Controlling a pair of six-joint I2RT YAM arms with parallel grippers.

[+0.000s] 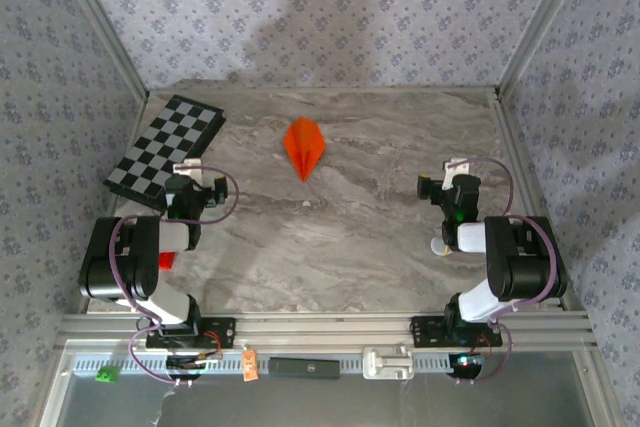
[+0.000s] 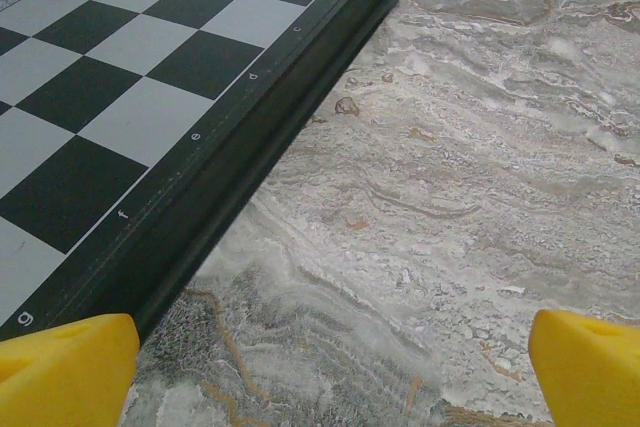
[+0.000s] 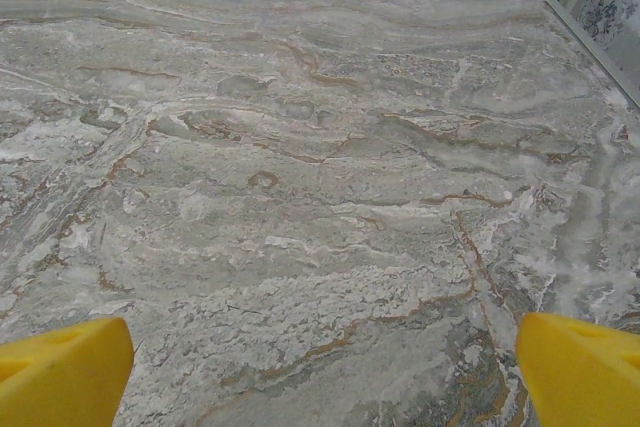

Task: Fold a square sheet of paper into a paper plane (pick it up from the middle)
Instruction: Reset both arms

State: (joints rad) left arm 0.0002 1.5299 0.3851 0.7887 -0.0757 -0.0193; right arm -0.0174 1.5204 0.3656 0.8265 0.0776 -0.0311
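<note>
Down at the near edge, both arms sit folded close to their bases on the metal rail (image 1: 330, 327). The left gripper (image 1: 192, 171) has its jaws spread wide and holds nothing. In its wrist view the yellow fingertips (image 2: 65, 372) frame bare marble. The right gripper (image 1: 457, 169) is likewise released and empty, its fingertips (image 3: 585, 372) sitting at the bottom corners over bare table (image 3: 300, 197).

Behind the left gripper, tucked against its arm, lies a tiny red block (image 1: 165, 260). Just to that gripper's left is the checkerboard (image 2: 120, 77), and it is close. Its dark raised edge starts beside the left fingertip and runs diagonally away ahead, with small letters along the border. Right of that edge the marble is open.

Between the two grippers there is a broad stretch of grey veined tabletop with plenty of room to move. Ahead and to the right of the left gripper, well apart from it, the paper plane (image 1: 304, 147) lies flat on the table. It is bright orange, with its long point aimed back toward the arms. From the right gripper it lies ahead and to the left, also well apart.

To the right gripper's right, the table ends near a metal frame post (image 3: 590, 42) and the side wall. Farthest off, the back wall (image 1: 330, 17) closes the cell in grey patterned wallpaper.
</note>
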